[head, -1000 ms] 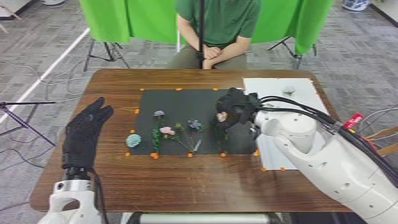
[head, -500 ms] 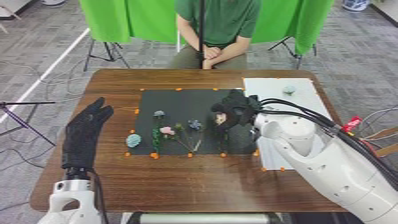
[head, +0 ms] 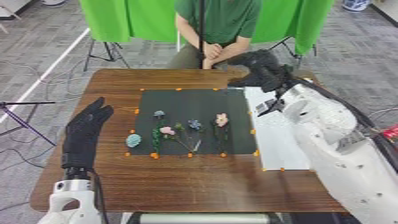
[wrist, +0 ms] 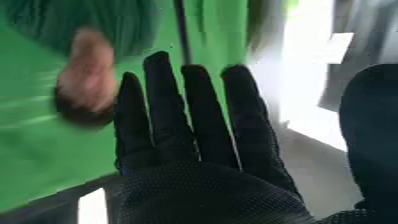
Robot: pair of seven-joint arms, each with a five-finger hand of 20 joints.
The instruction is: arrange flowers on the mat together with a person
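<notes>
Brown wood makes the biggest thing here, the table (head: 187, 187). On it lies the black mat (head: 182, 100), and along the mat's right side is the white sheet (head: 282, 150), partly hidden behind the right arm. Near the table's far edge, beyond the mat's far right corner, the right hand (head: 260, 70) appears raised; its fingers (wrist: 209, 115) are straight and apart, and they hold nothing. The left hand (head: 84, 132) waits at the left of the mat, also with straight fingers, and it is empty.

On the mat, the pink flower with the long stem (head: 221, 119) lies to the right of the other flowers. To its left are the blue flower (head: 195, 124), the smaller pink flower (head: 167, 130) and the grey-blue flower (head: 159, 114). The pale blue-green flower (head: 133, 140) is at the mat's left edge. Smallest are the orange marks (head: 155, 156) around the border.

I judge that the arranging is well advanced, and the step in hand is between two placements. If one more flower waits on the covered part of the sheet, the next move calls for lowering the right hand there, with care for its thin stem.
</notes>
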